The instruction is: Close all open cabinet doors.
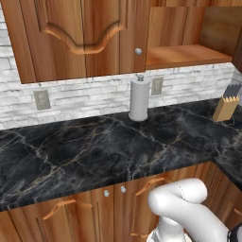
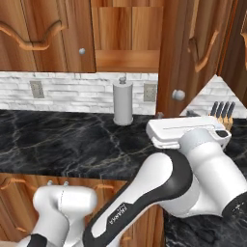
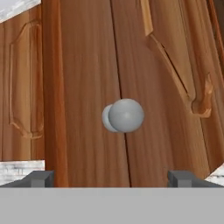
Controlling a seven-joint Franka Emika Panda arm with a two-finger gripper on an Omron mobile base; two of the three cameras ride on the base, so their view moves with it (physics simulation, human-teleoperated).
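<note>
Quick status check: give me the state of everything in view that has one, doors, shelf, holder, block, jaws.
Open upper cabinet door: swung out toward the arm, knob straight ahead of the hand camera.
Left upper cabinet door: shut.
Uncovered cabinet shelf: exposed, nothing visible on it.
Lower cabinet doors: shut.
Paper towel holder: upright on the counter.
Knife block: tilted, knives in.
Gripper: jaws open, either side of the knob, not touching.

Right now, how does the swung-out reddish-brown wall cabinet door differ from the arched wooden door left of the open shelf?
The swung-out door stands open, near the gripper; the left door sits shut, flat against its cabinet. The open one does not hide the knife block. Both have arch moulding and round silver knobs.
</note>
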